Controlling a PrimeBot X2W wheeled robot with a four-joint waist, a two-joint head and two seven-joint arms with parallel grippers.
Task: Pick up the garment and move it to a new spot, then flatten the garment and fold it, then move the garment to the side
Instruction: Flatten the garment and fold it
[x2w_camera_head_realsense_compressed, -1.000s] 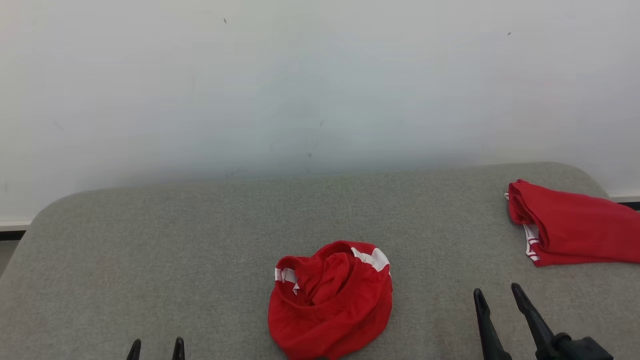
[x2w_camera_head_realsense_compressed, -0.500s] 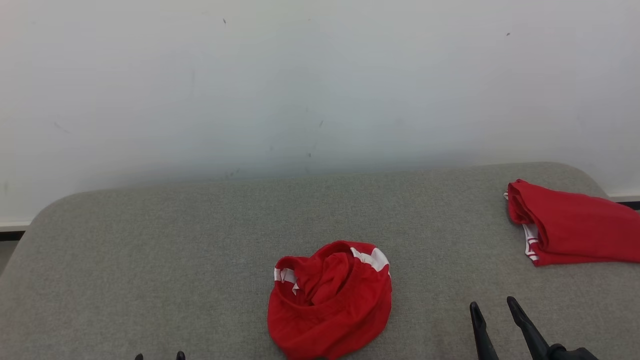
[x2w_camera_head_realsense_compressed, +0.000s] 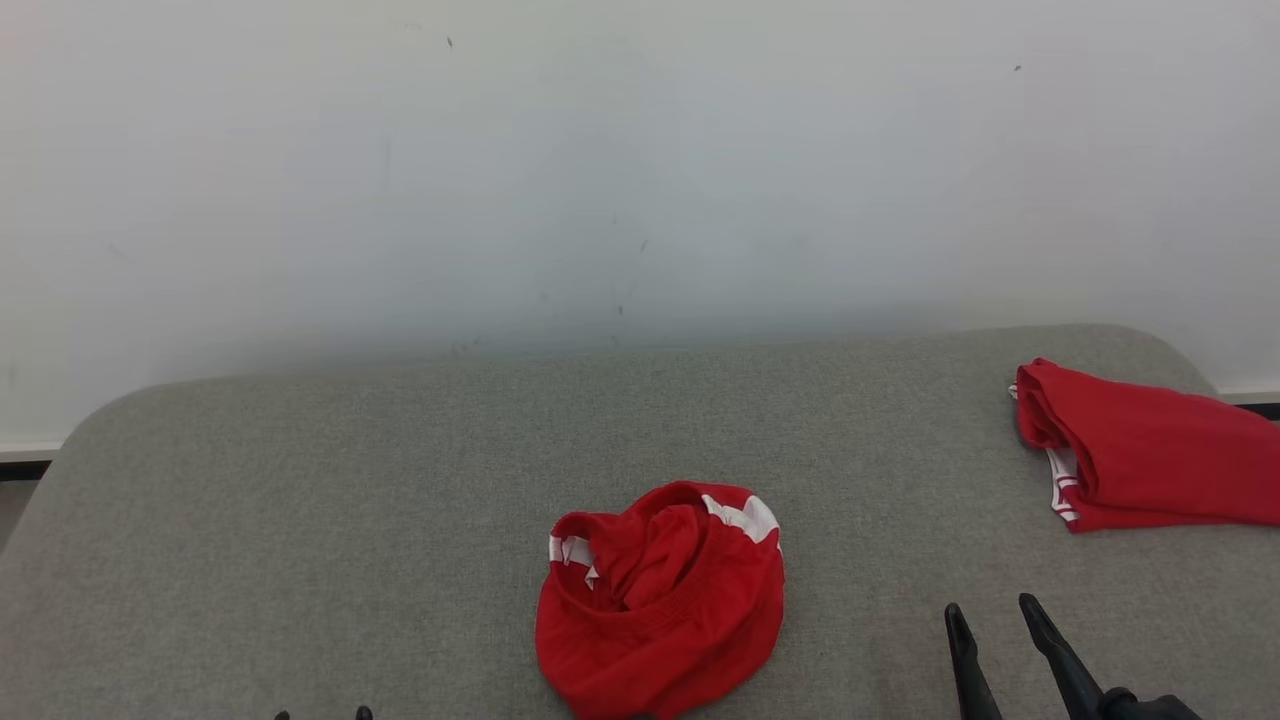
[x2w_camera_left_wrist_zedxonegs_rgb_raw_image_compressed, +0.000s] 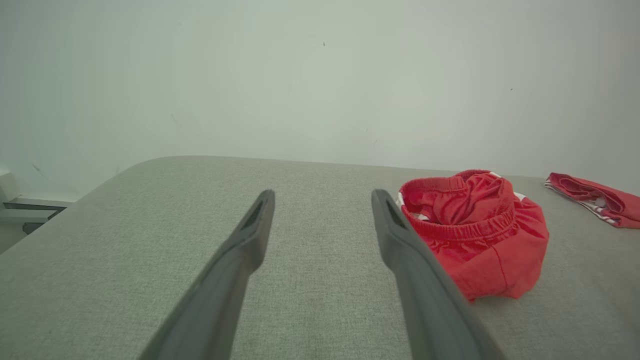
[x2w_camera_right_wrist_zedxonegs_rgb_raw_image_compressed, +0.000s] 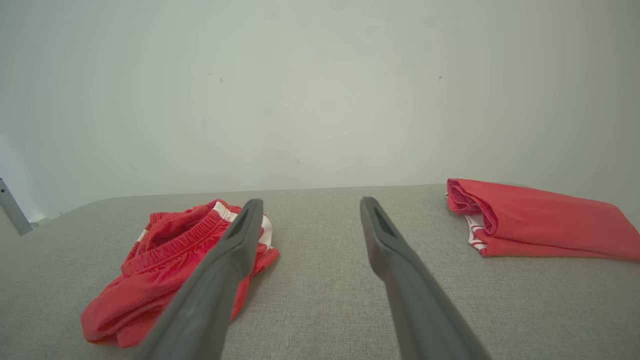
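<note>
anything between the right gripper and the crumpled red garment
Nothing visible does. Bare grey surface lies between the open right gripper and the crumpled red garment; the folded red garment sits far right, off that path.

Open cushion (x2w_camera_head_realsense_compressed: 300, 500) left, garment (x2w_camera_head_realsense_compressed: 660, 600) centre, folded shorts (x2w_camera_head_realsense_compressed: 1150, 460) right

The garment (x2w_camera_head_realsense_compressed: 660, 600) is a pair of bright red shorts with a gathered elastic waistband and white stripe trim. It lies crumpled in a loose, roundish heap on the grey worktop (x2w_camera_head_realsense_compressed: 300, 500), close to the front edge and about midway between the left and right edges. The waistband curls around the top of the heap, with folds of red cloth bunched inside it. White trim shows at the heap's left side and at its far right side. The lower part of the cloth spreads flatter onto the worktop toward the front edge. Nothing touches the heap.
</note>
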